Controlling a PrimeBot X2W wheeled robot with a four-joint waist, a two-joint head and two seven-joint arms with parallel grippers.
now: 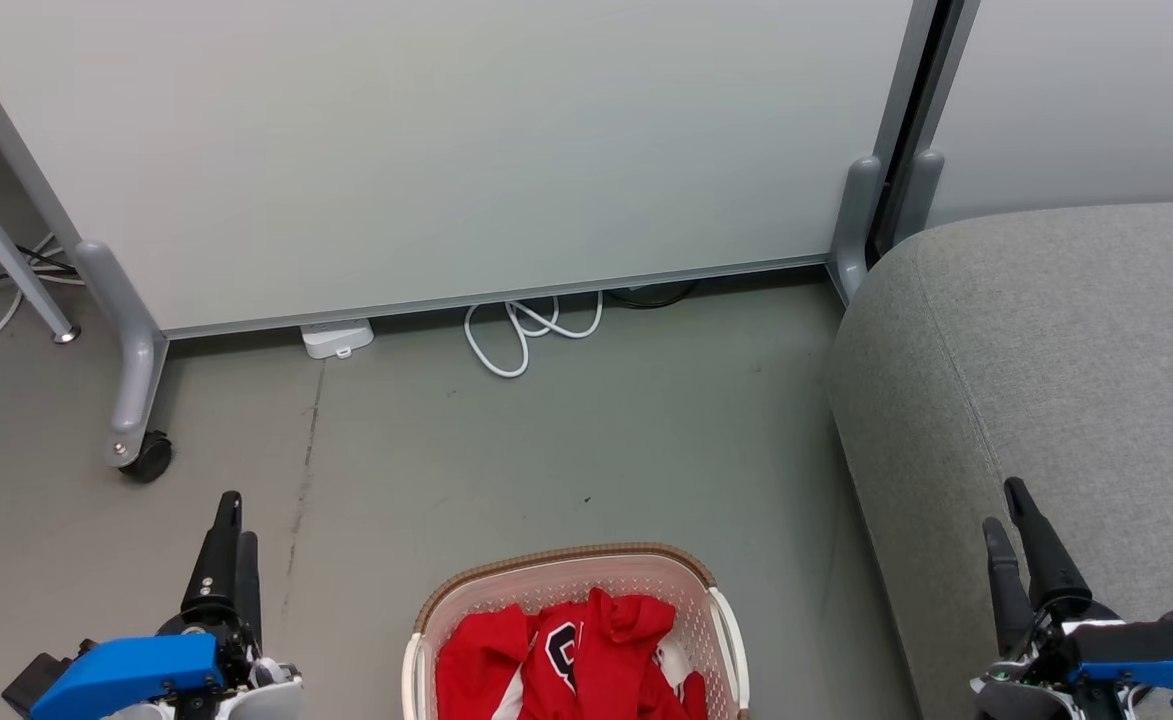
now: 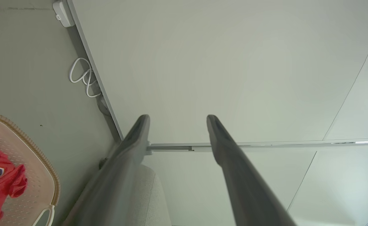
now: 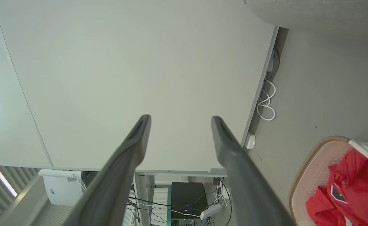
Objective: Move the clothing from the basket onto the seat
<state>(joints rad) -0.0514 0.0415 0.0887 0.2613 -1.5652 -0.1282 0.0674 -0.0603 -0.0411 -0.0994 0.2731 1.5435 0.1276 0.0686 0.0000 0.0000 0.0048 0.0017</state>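
**Desk:** Where does the laundry stand?

**Floor:** The bright red soft-fabric clothing with white trim and a black-and-white letter mark (image 1: pixel 586 650) lies heaped inside the small cream-white perforated plastic basket with a brown rim (image 1: pixel 566 557). The basket stands on the grey floor (image 1: pixel 546 450), just beside the large light-grey woven-fabric sofa seat (image 1: pixel 1066 340) on the robot's right. No garment has reached the seat yet.

**Desk:** And the arms?

**Floor:** The left gripper (image 1: pixel 238 520) and the right gripper (image 1: pixel 1008 515) flank the basket, apart from it. Both have their long dark fingers spread wide and hold nothing.

**Desk:** So the first reach. How should it go?

**Floor:** The right arm sits nearer the seat and looks the better choice. It should come down on the crest of the heap, clear of the basket wall, and pinch a thick fold rather than a loose edge. It should then lift until the fabric clears the rim, so the light basket is not dragged along.
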